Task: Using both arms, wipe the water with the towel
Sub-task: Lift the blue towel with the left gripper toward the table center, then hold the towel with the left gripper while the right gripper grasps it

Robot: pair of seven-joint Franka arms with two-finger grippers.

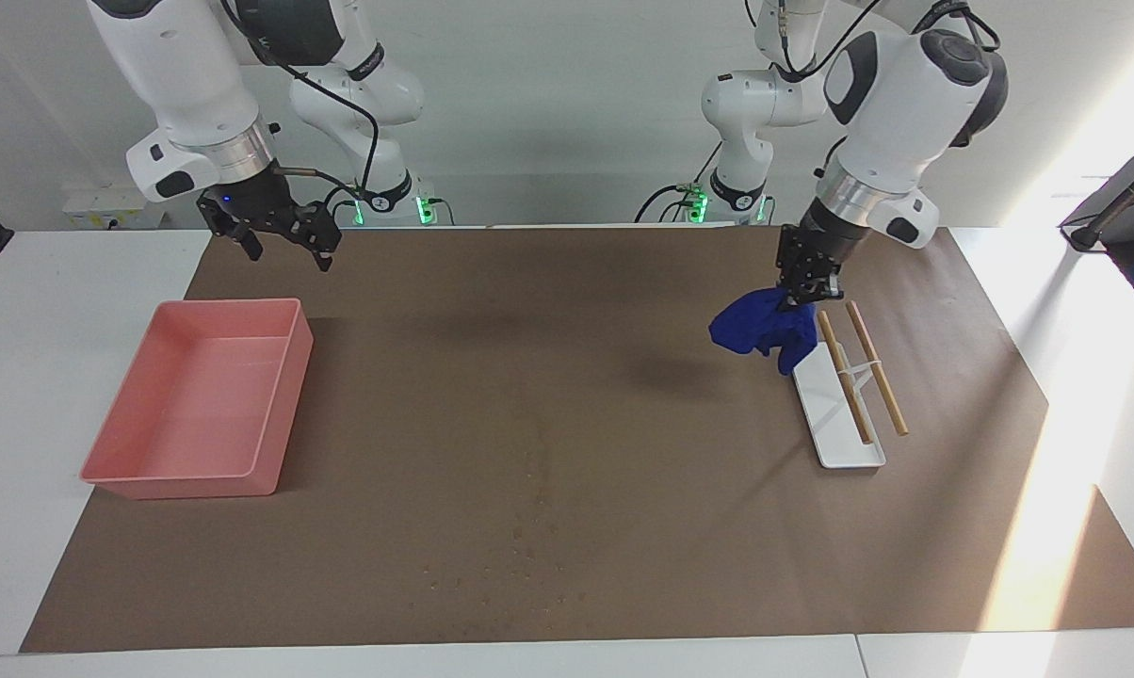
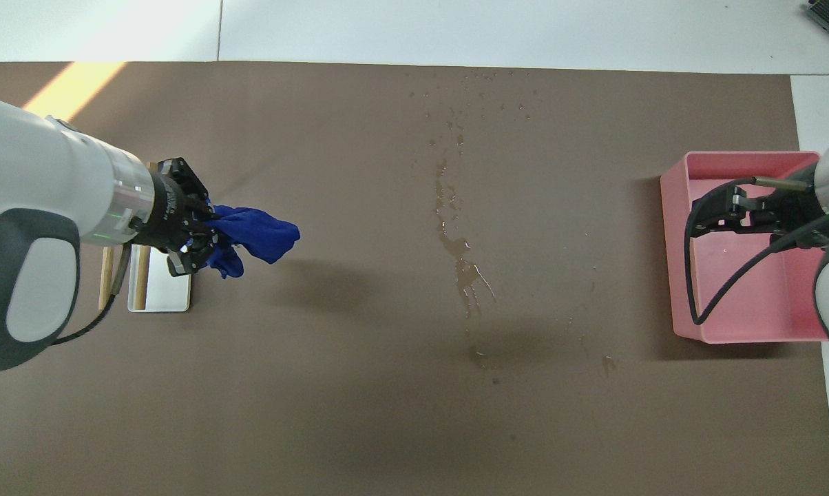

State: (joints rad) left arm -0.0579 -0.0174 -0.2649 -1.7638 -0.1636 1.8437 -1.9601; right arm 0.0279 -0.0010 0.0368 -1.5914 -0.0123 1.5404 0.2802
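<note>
The towel (image 1: 760, 326) is being held up in the air by the left gripper (image 1: 805, 295), whose fingers are being kept clamped tight on the cloth's upper edge; the blue lump is being dangled over the brown paper (image 1: 567, 395) just beside the white tray (image 1: 835, 428), at the left arm's end of the table. Two wooden sticks (image 1: 876, 367) are being carried across that tray. The water (image 2: 459, 244) is being seen as a streak and scattered specks along the middle of the paper, well apart from the towel. The right gripper (image 1: 283, 240) is being held with its fingers spread wide and empty, above the paper near the pink bin (image 1: 200, 400).
</note>
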